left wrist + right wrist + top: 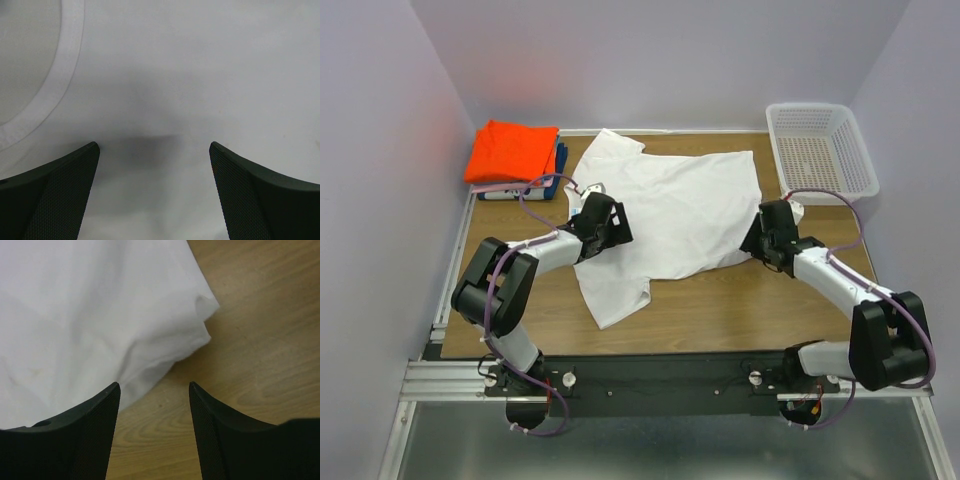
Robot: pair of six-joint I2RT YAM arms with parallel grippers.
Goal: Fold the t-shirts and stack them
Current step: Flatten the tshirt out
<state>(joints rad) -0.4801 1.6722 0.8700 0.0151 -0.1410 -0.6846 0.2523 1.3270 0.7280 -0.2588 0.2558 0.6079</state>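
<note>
A white t-shirt (670, 215) lies spread flat on the wooden table (740, 310), neck to the left. My left gripper (603, 222) hangs open just over the shirt near its collar; the left wrist view shows the collar band (60, 85) and plain cloth between the fingers (65, 195). My right gripper (765, 238) is open at the shirt's right hem corner (200, 315), with bare wood between its fingers (220, 440). A folded orange t-shirt (513, 150) lies on a folded dark blue one (560, 160) at the back left.
A white plastic mesh basket (820, 148) stands at the back right corner. Purple walls close in the table on three sides. The metal rail (660, 380) with the arm bases runs along the near edge.
</note>
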